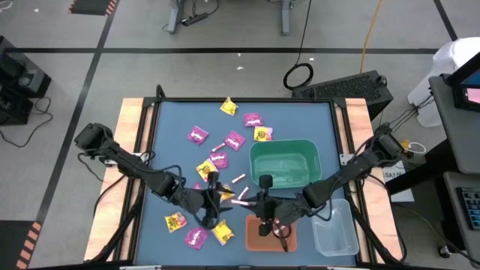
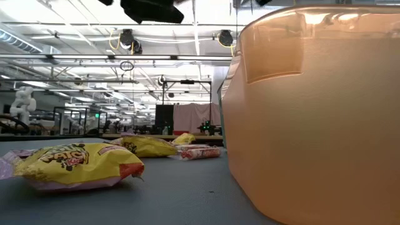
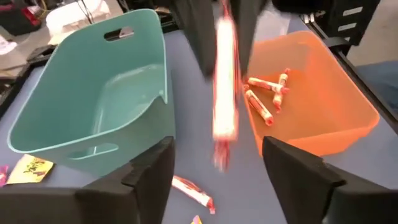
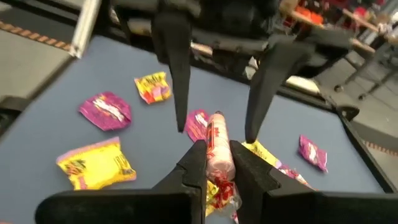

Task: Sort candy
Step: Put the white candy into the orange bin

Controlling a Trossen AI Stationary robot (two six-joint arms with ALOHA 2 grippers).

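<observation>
The right pincer point(image 4: 217, 163) pinches a thin pink-and-white wrapped candy stick point(image 4: 218, 149) roughly level near the worktop's front edge, facing the left pincer point(image 3: 217, 158), whose fingers are spread clear on either side of it, apparently a handover toward the orange plastic bin point(image 1: 289, 239). That bin holds three such sticks; the green plastic bin point(image 1: 309, 155) beside it and the clear one at the front right corner look empty. About five magenta and six yellow packets lie loose on the blue worktop point(image 1: 172, 124).
</observation>
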